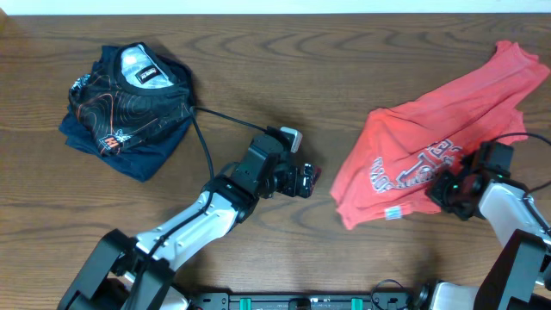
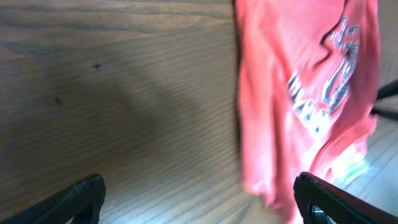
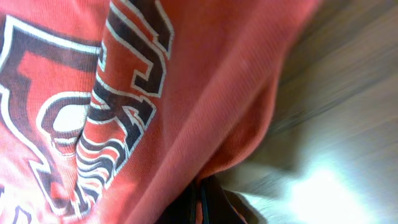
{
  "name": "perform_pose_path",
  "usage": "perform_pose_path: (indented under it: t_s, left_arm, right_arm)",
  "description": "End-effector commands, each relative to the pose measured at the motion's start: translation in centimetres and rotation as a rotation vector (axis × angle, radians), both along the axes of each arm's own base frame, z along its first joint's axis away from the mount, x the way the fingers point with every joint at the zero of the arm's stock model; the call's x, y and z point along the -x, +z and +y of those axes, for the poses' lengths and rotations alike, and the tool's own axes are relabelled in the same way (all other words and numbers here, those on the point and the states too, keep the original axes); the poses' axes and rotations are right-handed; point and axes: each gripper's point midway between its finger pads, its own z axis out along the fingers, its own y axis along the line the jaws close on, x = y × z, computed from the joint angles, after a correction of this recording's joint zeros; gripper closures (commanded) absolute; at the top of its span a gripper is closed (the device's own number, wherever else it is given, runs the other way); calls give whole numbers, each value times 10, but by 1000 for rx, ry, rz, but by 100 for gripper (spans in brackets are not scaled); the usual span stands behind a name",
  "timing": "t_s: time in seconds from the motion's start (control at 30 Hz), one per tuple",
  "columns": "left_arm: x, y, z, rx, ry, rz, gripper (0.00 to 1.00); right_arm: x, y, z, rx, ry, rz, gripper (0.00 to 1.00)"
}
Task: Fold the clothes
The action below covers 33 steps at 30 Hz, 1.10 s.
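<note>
— Where's the red shirt (image 1: 430, 120)?
— Bunched up on the table (image 1: 284, 86), at 3 o'clock from the left gripper (image 1: 308, 179), whose fingers are spread wide.
— Which arm is nearer?
— The right gripper (image 1: 443, 185). It touches the shirt, but I can't tell if it's pinching.

The worktop (image 1: 284, 60) is brown wood, its grain plain, with a soft sheen where light falls. The coral-red T-shirt (image 1: 448, 112) is matt, finely ribbed knit cloth; its lettering (image 3: 81, 106) looks smoother. The navy garment (image 1: 129, 103) is cloth. The left tool (image 1: 303, 181) looks like matt black plastic.
</note>
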Motion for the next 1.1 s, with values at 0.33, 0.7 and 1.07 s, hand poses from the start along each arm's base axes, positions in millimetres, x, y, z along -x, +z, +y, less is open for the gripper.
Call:
perform_pose_path:
  t_s: [0.33, 0.7, 1.07]
  left_arm:
    - [12, -28, -31, 47, -63, 88, 2]
    - [13, -57, -26, -20, -38, 119, 52]
    - [-73, -16, 23, -41, 230, -133, 94]
  right_arm:
    - [20, -13, 81, -67, 300, 84, 95]
    - [27, -15, 69, -46, 264, 116, 75]
    - [32, -16, 67, -36, 259, 142, 79]
